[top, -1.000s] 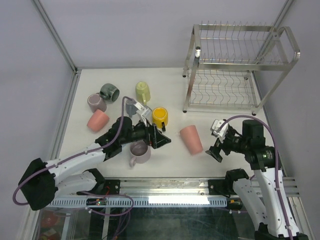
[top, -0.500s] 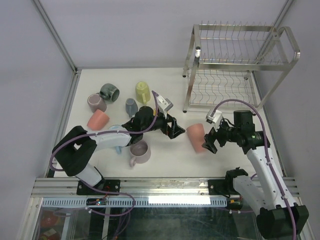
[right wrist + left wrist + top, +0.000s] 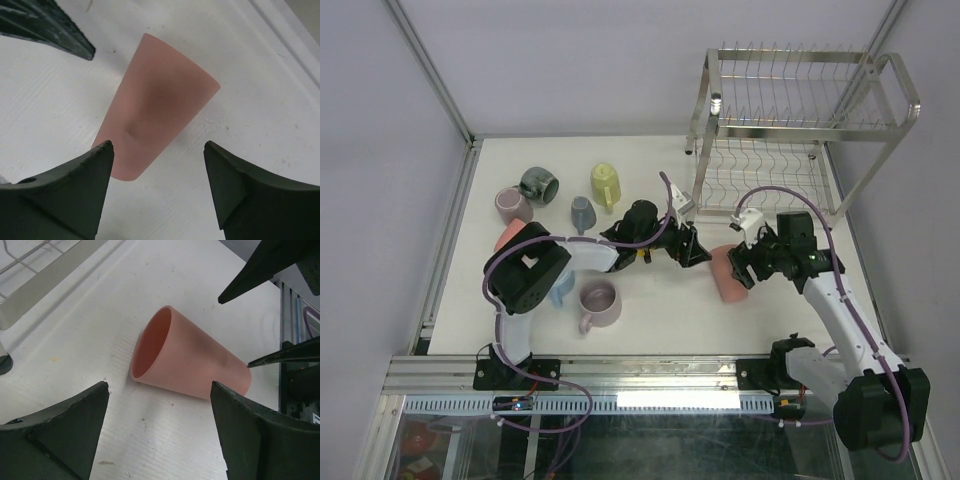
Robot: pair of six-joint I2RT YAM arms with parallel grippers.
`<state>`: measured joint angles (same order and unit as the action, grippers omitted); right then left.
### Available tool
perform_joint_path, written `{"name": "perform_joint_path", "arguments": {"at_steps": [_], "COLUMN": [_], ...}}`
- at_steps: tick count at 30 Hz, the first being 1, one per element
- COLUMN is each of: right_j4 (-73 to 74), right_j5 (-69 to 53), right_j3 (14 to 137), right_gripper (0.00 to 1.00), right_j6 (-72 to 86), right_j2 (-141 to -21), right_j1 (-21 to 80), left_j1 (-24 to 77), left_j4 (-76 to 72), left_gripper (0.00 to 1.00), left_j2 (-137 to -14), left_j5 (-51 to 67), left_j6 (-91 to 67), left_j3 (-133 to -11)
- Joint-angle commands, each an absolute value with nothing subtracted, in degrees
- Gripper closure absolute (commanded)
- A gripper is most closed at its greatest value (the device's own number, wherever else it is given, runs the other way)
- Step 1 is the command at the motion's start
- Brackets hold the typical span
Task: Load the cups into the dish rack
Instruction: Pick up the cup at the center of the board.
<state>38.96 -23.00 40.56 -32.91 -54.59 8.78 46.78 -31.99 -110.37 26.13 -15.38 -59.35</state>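
A salmon pink tumbler (image 3: 725,275) lies on its side on the white table, between both grippers. In the left wrist view the tumbler (image 3: 190,360) has its mouth turned toward my open, empty left gripper (image 3: 159,390), which is just short of it. My left gripper (image 3: 695,252) reaches in from the left. My right gripper (image 3: 742,265) is open over the tumbler's base end, and in its wrist view the tumbler (image 3: 160,105) lies just ahead of the open right gripper (image 3: 157,147). The chrome dish rack (image 3: 790,130) stands at the far right, with no cups on it.
Other cups stand to the left: a dark green mug (image 3: 538,185), a mauve cup (image 3: 513,205), a pale yellow-green mug (image 3: 605,182), a grey-blue cup (image 3: 582,212) and a mauve mug (image 3: 598,300). A salmon cup (image 3: 505,238) is partly hidden by the left arm. The rack's foot (image 3: 45,280) is near.
My left arm has swung right from the mauve mug to the pink tumbler. My right gripper has moved down and forward to the tumbler's other end. The tumbler has shifted slightly right.
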Motion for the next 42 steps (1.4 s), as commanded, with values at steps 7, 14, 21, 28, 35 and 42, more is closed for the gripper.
{"name": "perform_joint_path", "arguments": {"at_steps": [7,14,21,28,35,42], "right_j4": [37.9,40.7,42.7,42.8,43.1,43.4], "right_j5": [-20.3,-24.4,-27.2,-27.2,-27.5,-28.2], "right_j3": [41.7,42.8,43.0,42.7,42.7,42.7], "right_gripper": [0.36,0.46,0.49,0.48,0.49,0.49], "right_j6": [-31.4,-32.9,-35.6,-36.3,-36.6,-36.9], "right_j2": [-62.7,-67.9,-69.0,-69.2,-69.5,-69.5], "right_j1": [9.0,9.3,10.7,12.0,12.6,13.0], "left_j1": [46.4,46.5,46.5,47.7,48.2,49.2], "left_j4": [-39.4,-39.8,-43.1,-46.1,-42.9,-43.8], "left_gripper": [0.20,0.17,0.23,0.32,0.45,0.49], "left_j2": [-115.8,-113.3,-107.9,-106.2,-107.5,-108.1], "left_j5": [33.4,32.2,32.0,34.0,31.7,32.9], "left_j6": [-15.5,-9.9,-10.7,-21.2,-21.4,-22.3], "left_j3": [-64.7,-62.0,-54.5,-51.7,-52.9,-52.9]}}
